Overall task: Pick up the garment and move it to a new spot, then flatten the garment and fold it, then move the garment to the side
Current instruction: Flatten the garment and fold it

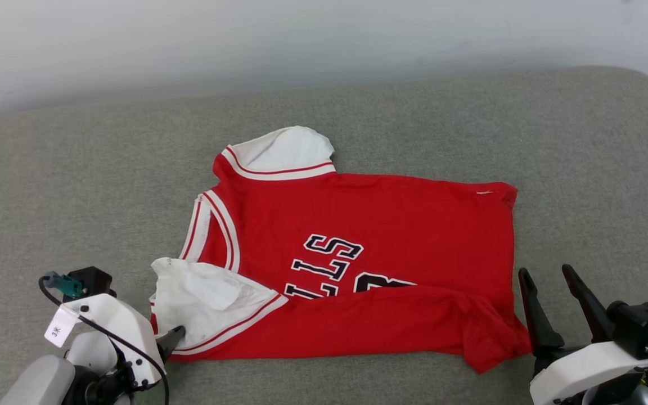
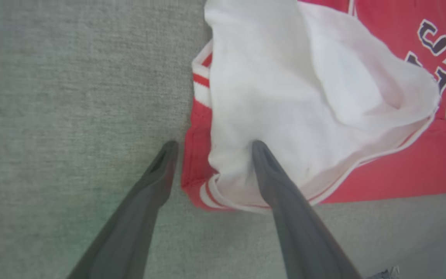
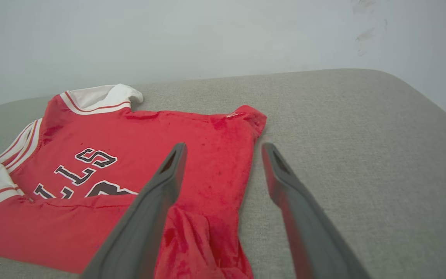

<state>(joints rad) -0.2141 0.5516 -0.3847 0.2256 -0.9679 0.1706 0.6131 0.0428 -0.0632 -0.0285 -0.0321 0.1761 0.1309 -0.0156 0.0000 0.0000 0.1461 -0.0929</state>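
Plenty of grey cushion [image 1: 470, 124] to work with, it runs edge to edge in the head view; the red jersey [image 1: 391, 225] lies about dead centre on it, neck toward 9 o'clock, hem toward 3 o'clock, mostly flat but not tidy; its near edge is flipped up in a long fold [image 1: 369, 326] at 6 o'clock that covers the bottom of the black lettering [image 1: 329, 261]. The right gripper [image 1: 546, 281] sits at the jersey's 4 o'clock, fingers spread with nothing between them, straddling the hem edge in its own wrist view; the left gripper [image 2: 212, 149] is at 8 o'clock, also spread wide, one finger over the white sleeve [image 1: 206, 298], the other on bare cushion just beside the cuff; not gripping anything as far as I can see. Smallest bit: the hem corner [image 1: 493, 343] at 5 o'clock is bunched up.

What I'd worry about: if the left one pinches here it may catch just the top layer of that puffy sleeve, so the body drags and the sleeve comes out crooked; uneven pulling from the two sides could press the 6 o'clock fold in as a crease instead of opening it; the bunched corner could slip free or get tucked under; fingers going too low might snag the cushion too.
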